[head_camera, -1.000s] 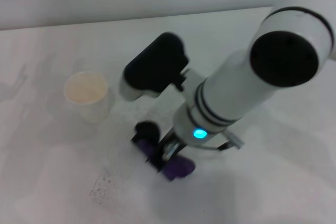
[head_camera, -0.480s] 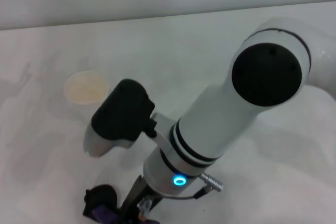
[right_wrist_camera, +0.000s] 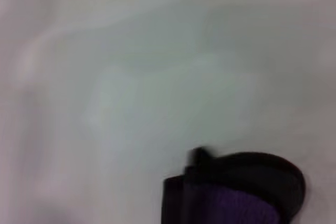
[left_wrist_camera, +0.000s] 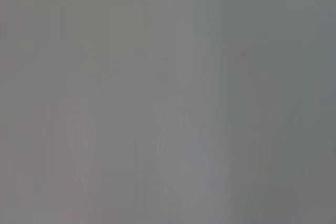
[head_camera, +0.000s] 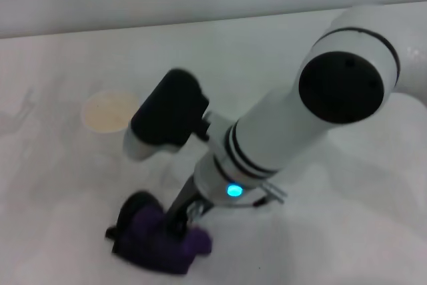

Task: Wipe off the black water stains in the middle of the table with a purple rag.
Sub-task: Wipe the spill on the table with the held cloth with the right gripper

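Note:
My right arm reaches in from the right over the white table [head_camera: 347, 231]. Near the table's front edge, its gripper [head_camera: 158, 230] is shut on the purple rag [head_camera: 160, 248] and presses it down on the surface. The rag is bunched, dark purple, with black edging. In the right wrist view the rag [right_wrist_camera: 236, 203] shows with its black edge against the white table [right_wrist_camera: 131, 77]. The black water stains are out of view; no dark blot shows around the rag. My left gripper is not in any view.
A paper cup [head_camera: 107, 113] stands to the left behind the rag, partly hidden by the right arm's black wrist camera housing [head_camera: 168, 108]. The left wrist view shows only a plain grey surface.
The right gripper swept the rag from the table's middle toward the front left edge, then came back a little. The faint speckles seen a second ago now lie under the rag.

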You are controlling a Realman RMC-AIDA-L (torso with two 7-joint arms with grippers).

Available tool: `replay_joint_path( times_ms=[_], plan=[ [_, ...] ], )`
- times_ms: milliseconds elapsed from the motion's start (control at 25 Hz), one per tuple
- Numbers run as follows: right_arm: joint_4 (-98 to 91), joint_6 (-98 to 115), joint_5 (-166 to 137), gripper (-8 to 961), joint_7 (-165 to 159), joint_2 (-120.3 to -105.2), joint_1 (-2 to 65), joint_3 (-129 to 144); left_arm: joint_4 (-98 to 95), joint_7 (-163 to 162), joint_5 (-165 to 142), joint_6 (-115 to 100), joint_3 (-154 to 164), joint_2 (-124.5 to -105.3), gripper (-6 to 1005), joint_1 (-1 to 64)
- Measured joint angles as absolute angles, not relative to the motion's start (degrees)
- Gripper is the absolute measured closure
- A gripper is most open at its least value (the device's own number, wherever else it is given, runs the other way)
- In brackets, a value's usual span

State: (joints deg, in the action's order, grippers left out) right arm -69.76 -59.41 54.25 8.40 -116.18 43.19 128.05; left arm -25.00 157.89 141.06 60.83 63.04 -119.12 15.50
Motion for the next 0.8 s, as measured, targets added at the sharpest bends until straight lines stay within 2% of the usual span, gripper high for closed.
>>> replay_joint_path(
  times_ms=[600,800],
  plan=[
    [-70.7,-68.8,25.6,861,-2.5,-115.87,38.8,115.8,-25.1,158.4,141.9,60.9,63.0,-118.97,109,15.6],
    [-72.1,-68.0,28.2,861,-4.3,-116.13,38.0,120.6,-25.1,158.4,141.9,60.9,63.0,-118.95,109,15.7]
  ],
)
